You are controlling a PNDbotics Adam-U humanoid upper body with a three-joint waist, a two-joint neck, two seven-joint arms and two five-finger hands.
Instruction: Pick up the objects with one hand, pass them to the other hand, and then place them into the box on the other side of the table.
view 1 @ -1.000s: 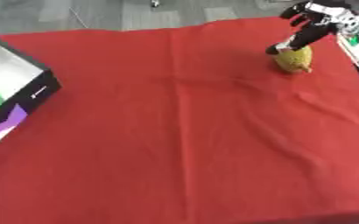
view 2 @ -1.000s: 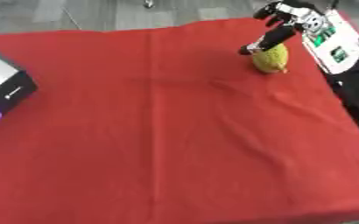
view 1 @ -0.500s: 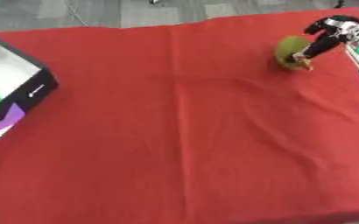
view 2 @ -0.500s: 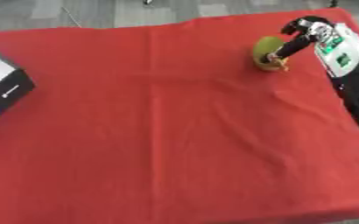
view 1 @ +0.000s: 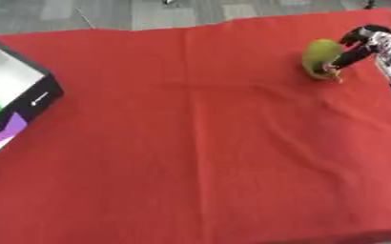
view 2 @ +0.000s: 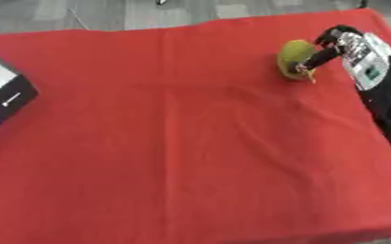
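Note:
A yellow-green fruit (view 1: 320, 59) lies on its side on the red cloth (view 1: 199, 143) near the table's far right corner. My right hand (view 2: 339, 39) comes in from the right edge, its dark fingers (view 2: 314, 59) curled down round the fruit's right side. The forearm (view 2: 381, 81) runs along the table's right edge. The box (view 1: 14, 102), black-rimmed with white and green inside and purple on its outer side, sits at the left edge, far from the fruit. My left hand shows in neither view.
Grey floor (view 1: 107, 12) lies beyond the table's far edge. The red cloth has shallow folds across its middle (view 1: 190, 90). Nothing else stands on it between the fruit and the box.
My right hand has come down from above the fruit to its right side and closed on it. The fruit lies much as it did.

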